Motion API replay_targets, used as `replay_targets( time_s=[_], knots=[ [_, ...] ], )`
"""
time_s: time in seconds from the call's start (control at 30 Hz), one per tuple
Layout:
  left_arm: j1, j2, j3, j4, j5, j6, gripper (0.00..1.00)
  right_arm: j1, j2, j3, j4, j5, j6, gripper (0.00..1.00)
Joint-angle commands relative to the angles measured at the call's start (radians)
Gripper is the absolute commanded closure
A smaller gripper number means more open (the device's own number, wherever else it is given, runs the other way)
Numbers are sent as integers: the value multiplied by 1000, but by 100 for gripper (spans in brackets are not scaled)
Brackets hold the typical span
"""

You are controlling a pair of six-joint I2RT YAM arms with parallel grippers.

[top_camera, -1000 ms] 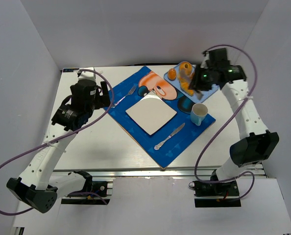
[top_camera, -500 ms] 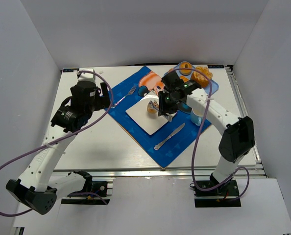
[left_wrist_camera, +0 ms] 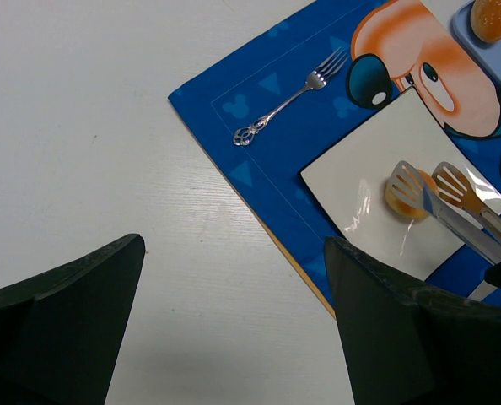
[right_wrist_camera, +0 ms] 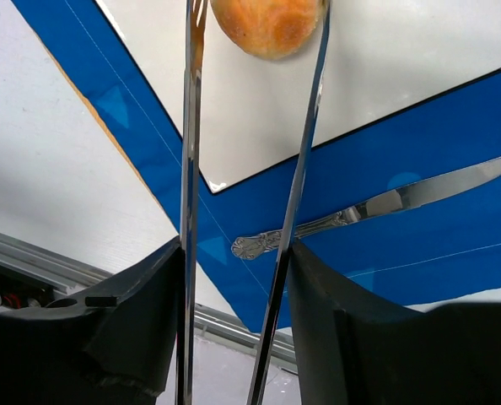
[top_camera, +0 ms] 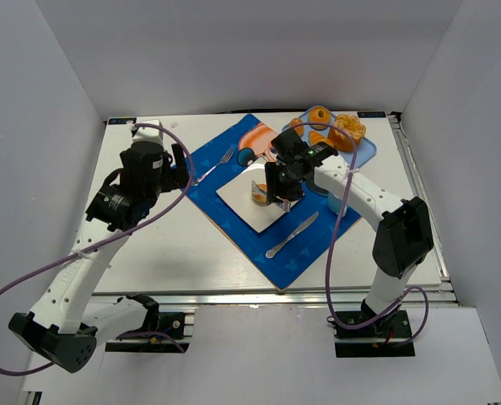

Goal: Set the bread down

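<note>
Bread on plate, clear of edges, between tongs; right end effector grips tongs.

2 white arms, black joints, looping purple cables

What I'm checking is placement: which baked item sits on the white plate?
The small round golden-brown bun, between the tips of the tongs; the croissant and other pastries lie on the blue tray.

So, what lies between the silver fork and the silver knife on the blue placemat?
The white square plate, with the small round golden-brown bun on it between the tips of the metal tongs. The top external view shows this best.
</note>
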Motion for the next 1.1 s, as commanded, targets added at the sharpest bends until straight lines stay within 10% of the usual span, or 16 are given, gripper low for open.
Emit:
replay_targets(
  time_s=[0.0,0.73,1.07],
  knots=[
    [-3,-31,-13,4,9,-7,2,13,-24,28,31,8,9,44],
    [-3,-39,-4,12,21,-14,2,-48,-194,223,-187,316,162,46],
    [-25,-40,-16,30,32,-14,2,-601,-582,-51,-259,351,120,45]
  ],
)
